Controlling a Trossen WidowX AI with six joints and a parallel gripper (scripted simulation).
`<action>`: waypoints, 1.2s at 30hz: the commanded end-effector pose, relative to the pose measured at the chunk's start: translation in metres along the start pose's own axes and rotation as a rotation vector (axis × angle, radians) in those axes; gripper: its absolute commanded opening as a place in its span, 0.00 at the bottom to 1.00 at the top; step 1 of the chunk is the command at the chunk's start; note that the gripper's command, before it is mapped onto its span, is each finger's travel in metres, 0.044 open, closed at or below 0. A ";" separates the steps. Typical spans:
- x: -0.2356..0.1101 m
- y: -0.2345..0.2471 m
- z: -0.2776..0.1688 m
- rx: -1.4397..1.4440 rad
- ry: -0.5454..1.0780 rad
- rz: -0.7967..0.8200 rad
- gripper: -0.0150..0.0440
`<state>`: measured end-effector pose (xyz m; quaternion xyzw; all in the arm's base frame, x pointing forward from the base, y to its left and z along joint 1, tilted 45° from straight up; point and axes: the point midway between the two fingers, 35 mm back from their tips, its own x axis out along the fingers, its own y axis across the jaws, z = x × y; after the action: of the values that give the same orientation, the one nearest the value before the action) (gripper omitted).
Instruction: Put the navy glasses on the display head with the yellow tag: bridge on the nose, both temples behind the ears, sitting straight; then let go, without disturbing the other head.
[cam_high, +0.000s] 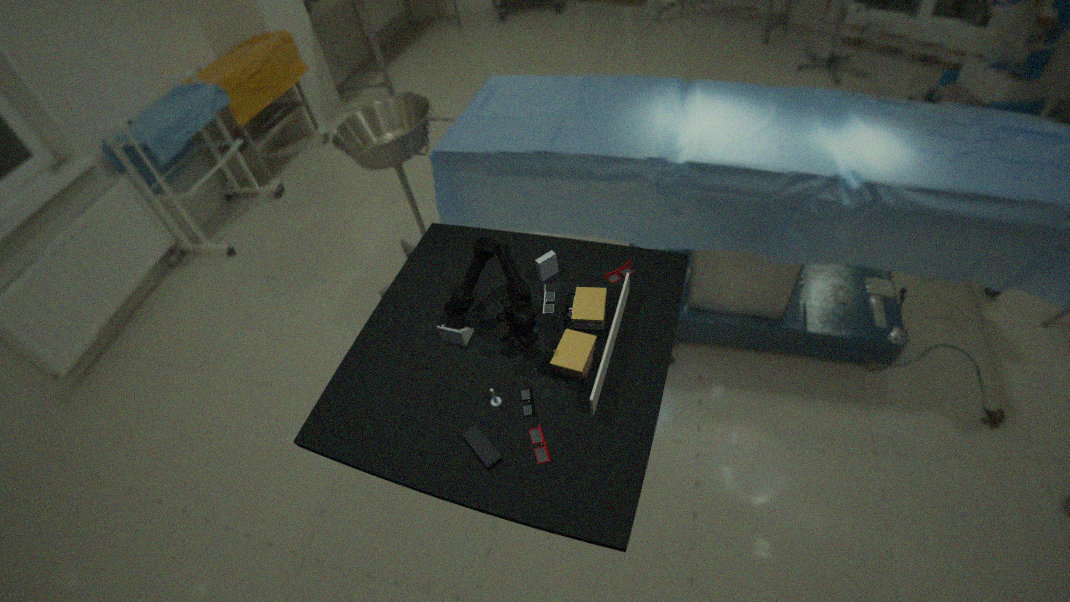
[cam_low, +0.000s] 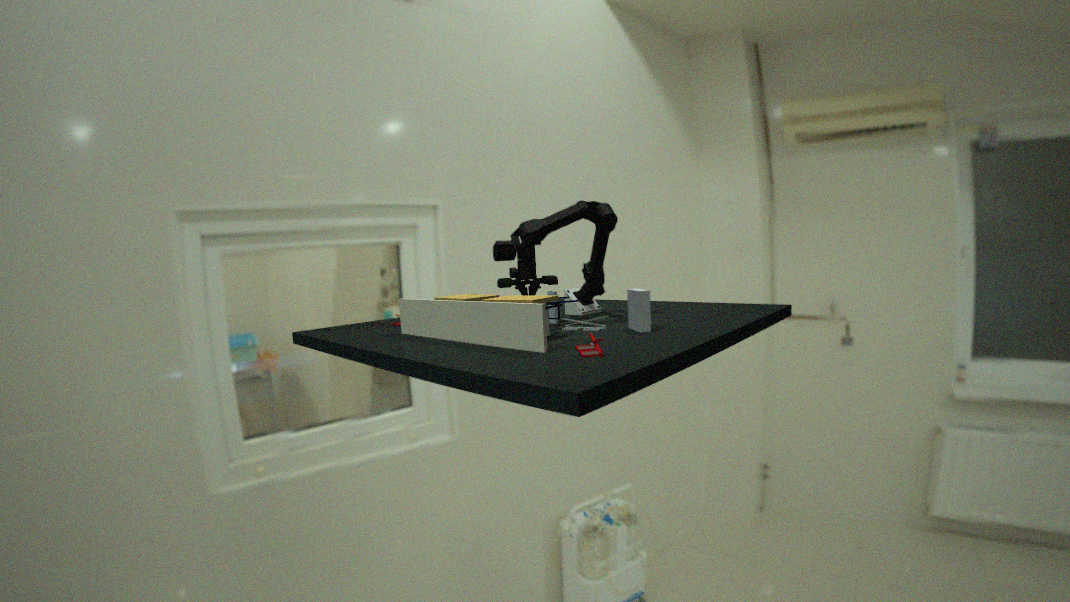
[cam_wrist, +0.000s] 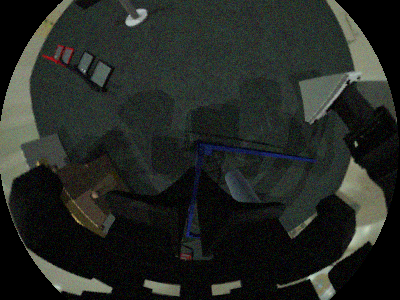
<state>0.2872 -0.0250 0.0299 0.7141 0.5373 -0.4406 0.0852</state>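
Note:
My gripper (cam_high: 526, 345) (cam_low: 529, 292) (cam_wrist: 195, 170) points down and is shut on the navy glasses (cam_wrist: 257, 152), whose thin blue bars meet at a corner by the fingertips. Two display heads show as boxy shapes with yellow tops. The nearer head (cam_high: 574, 350) (cam_wrist: 82, 186) stands just beside the gripper, and its brown face with a knob-like nose shows at the left in the wrist view. The other head (cam_high: 588, 303) stands behind it in the top view. I cannot make out which head bears the yellow tag. The glasses are off the nearer head's face.
A long pale wall (cam_high: 610, 344) (cam_low: 475, 323) stands behind the heads. Black glasses (cam_high: 526, 402) (cam_wrist: 95, 70), red glasses (cam_high: 539, 444), a small round-based stand (cam_high: 495, 401) (cam_wrist: 136, 18) and a dark block (cam_high: 482, 447) lie around. Pale glasses (cam_high: 549, 301) and a white block (cam_high: 546, 266) (cam_low: 639, 310) are near the arm.

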 end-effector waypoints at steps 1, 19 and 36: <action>0.003 0.000 0.000 0.007 0.005 0.000 0.25; 0.017 -0.002 0.000 0.007 0.007 -0.001 0.25; 0.029 -0.004 0.000 0.007 0.009 -0.003 0.25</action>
<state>0.2850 -0.0064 0.0128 0.7171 0.5366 -0.4374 0.0803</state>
